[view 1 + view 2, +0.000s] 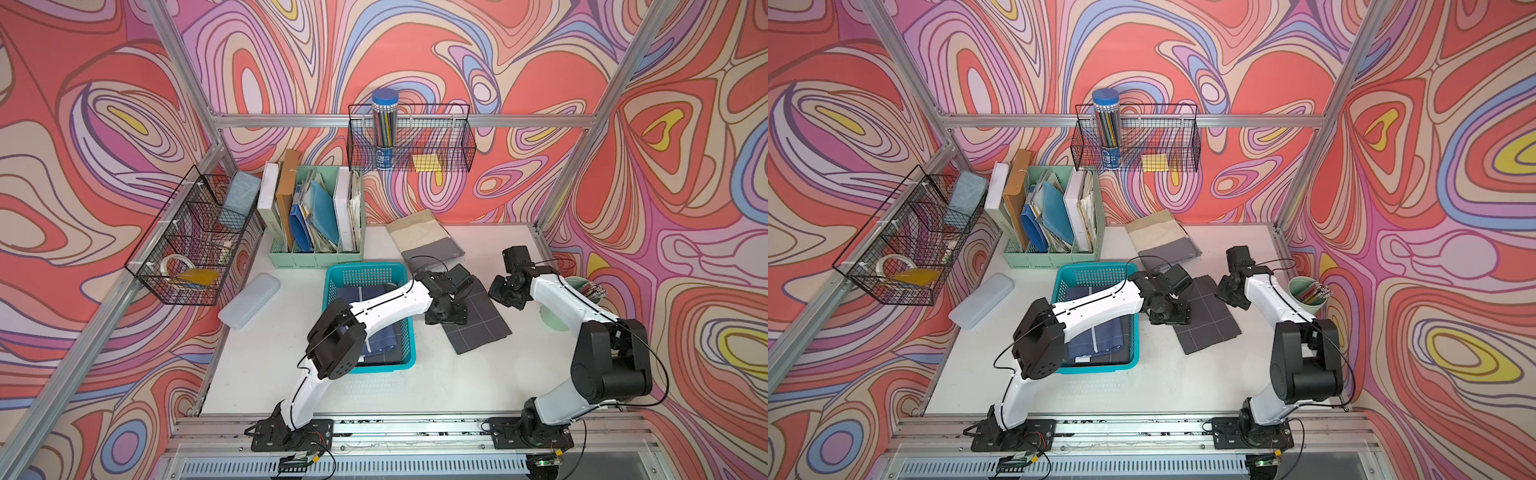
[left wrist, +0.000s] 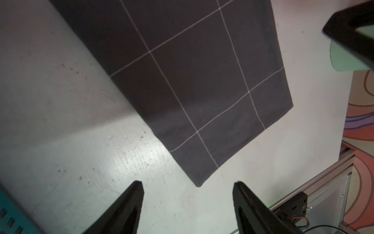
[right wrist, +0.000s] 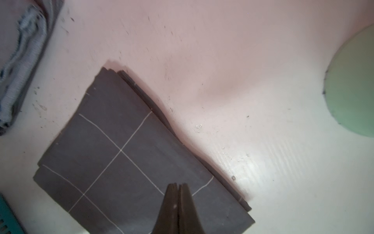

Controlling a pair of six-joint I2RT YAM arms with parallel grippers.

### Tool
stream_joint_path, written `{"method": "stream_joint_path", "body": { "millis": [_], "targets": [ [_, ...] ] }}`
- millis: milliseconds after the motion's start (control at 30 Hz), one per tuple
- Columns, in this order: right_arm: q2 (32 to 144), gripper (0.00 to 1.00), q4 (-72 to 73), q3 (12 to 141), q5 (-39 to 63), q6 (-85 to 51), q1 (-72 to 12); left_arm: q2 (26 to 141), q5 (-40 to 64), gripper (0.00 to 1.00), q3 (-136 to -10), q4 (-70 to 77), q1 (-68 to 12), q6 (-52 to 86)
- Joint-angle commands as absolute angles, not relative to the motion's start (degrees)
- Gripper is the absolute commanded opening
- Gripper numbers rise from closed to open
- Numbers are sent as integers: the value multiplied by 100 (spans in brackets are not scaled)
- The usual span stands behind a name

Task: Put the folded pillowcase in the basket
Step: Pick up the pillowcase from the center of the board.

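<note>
1. My left gripper point(image 2: 188, 183) hovers with its jaws spread wide and nothing between them, just off the near corner of the folded pillowcase point(image 2: 192, 81); I judge they are apart so that I can take the stacked edge.
2. My right gripper point(image 3: 178, 184) has its fingers pressed together, empty, over the pillowcase near its layered side; whether the tips touch the cloth I cannot tell; closed like this they would suit pinning the folds or sliding under them.
3. The pillowcase point(image 1: 478, 324), dark grey with a thin white grid, lies flat on the table point(image 1: 415, 374) just beside the basket point(image 1: 365, 270), outside it, so the task is not yet done.
4. The basket already holds a folded navy cloth point(image 1: 380, 340), and my left arm crosses above it; I think the grey piece should land on top of that cloth.
5. Writing: the pencil tube point(image 1: 384, 124) in the wire rack point(image 1: 457, 137) has a blue label, but its print is too small to read; the pillowcase shows no brand or tag.
</note>
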State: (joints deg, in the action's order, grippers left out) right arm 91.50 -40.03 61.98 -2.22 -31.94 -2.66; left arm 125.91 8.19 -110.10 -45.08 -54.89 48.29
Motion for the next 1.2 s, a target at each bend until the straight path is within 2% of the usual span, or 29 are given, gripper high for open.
{"method": "stream_joint_path", "body": {
  "millis": [0,233,367,500,833,933,1167],
  "targets": [
    [9197,5,-3623,6139,54,-3119,-237,12774,678,74,-11539,-4939,-5596,4993],
    [9272,2,-3384,6157,550,-2900,-249,13183,416,74,-12106,-5400,-5766,4973],
    [9341,0,-3229,6264,1054,-2740,-294,12945,134,73,-11939,-5441,-5820,4876],
    [9879,0,-3311,6726,1128,-2543,-648,12529,-60,67,-11514,-5230,-5835,4802],
    [11141,0,-3701,7393,721,-2552,-861,12272,-381,67,-10973,-5235,-5873,4544],
    [11214,0,-3823,7324,240,-2795,-810,12415,-276,68,-11047,-5247,-5871,4562],
    [10753,0,-4016,6559,140,-2972,-613,12975,-332,70,-11593,-5356,-5870,4605]
  ]
}}
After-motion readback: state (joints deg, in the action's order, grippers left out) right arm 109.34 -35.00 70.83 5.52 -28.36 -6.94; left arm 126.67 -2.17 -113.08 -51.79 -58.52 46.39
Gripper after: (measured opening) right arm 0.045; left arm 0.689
